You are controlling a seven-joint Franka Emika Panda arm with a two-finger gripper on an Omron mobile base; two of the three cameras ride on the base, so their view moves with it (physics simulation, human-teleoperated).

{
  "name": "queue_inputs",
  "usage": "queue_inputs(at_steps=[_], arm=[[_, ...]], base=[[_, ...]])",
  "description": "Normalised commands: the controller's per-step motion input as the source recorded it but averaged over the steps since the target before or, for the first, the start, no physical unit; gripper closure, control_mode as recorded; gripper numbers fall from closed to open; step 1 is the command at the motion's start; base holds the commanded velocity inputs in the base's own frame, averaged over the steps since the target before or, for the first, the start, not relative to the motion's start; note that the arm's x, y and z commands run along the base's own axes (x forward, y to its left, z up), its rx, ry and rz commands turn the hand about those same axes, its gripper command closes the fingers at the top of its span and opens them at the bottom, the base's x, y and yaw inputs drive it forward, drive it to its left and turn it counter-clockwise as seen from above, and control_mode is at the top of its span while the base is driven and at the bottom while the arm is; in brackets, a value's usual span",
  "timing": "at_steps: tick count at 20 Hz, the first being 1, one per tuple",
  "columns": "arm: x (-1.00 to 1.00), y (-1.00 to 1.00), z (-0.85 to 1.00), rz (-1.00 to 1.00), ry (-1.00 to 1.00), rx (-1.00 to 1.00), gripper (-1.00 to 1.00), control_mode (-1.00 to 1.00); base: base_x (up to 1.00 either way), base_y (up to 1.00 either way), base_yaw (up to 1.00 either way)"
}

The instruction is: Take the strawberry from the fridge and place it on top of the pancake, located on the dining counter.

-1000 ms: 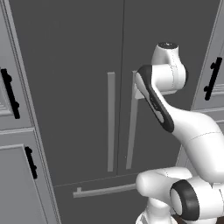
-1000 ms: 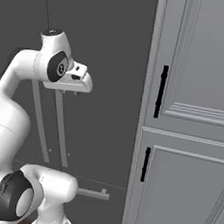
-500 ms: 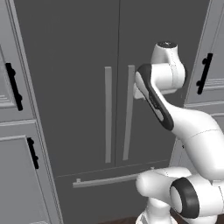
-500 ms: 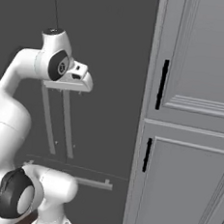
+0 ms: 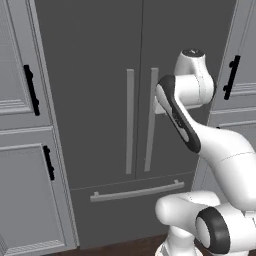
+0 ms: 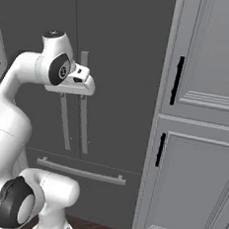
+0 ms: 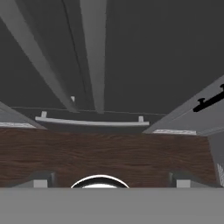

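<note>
The fridge (image 5: 100, 75) fills the middle, dark grey, with both doors and the bottom drawer closed. Two long light-grey handles (image 5: 130, 120) run down its centre seam, and a horizontal bar (image 5: 137, 191) crosses the drawer. My gripper (image 6: 74, 85) hangs just in front of the right door's handle (image 6: 83, 123), at its upper part and apart from it. In the hand view the gripper (image 7: 113, 180) looks down along the fridge (image 7: 153, 52), jaws open wide with nothing between them. The strawberry, the pancake and the dining counter are out of view.
Light-grey panelled cabinets with black handles flank the fridge, on the left (image 5: 25, 150) and on the right (image 6: 198, 144). A dark wooden floor (image 7: 109, 153) lies below the drawer bar (image 7: 92, 121).
The whole picture has shifted as the base moved, so the fridge now sits higher in both base views. The arm keeps its pose by the right handle. The jaws have opened.
</note>
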Motion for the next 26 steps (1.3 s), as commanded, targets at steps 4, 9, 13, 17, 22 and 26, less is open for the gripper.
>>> queue_inputs(at_steps=[4,9,13,17,22,26], arm=[[0.00,0.00,0.00,0.00,0.00,0.00,-1.00,1.00],[0.00,0.00,0.00,0.00,0.00,0.00,-1.00,1.00],[0.00,0.00,0.00,0.00,0.00,0.00,-1.00,1.00],[0.00,0.00,0.00,0.00,0.00,0.00,-1.00,1.00],[0.00,0.00,0.00,0.00,0.00,0.00,-1.00,1.00],[0.18,-0.41,-0.10,0.00,-0.21,0.07,-1.00,-1.00]], base=[[0.00,0.39,0.00],[-0.23,0.35,0.00],[-0.63,0.19,0.00],[-0.59,0.00,0.00],[-0.07,-0.03,0.00],[0.02,-0.04,0.02]])
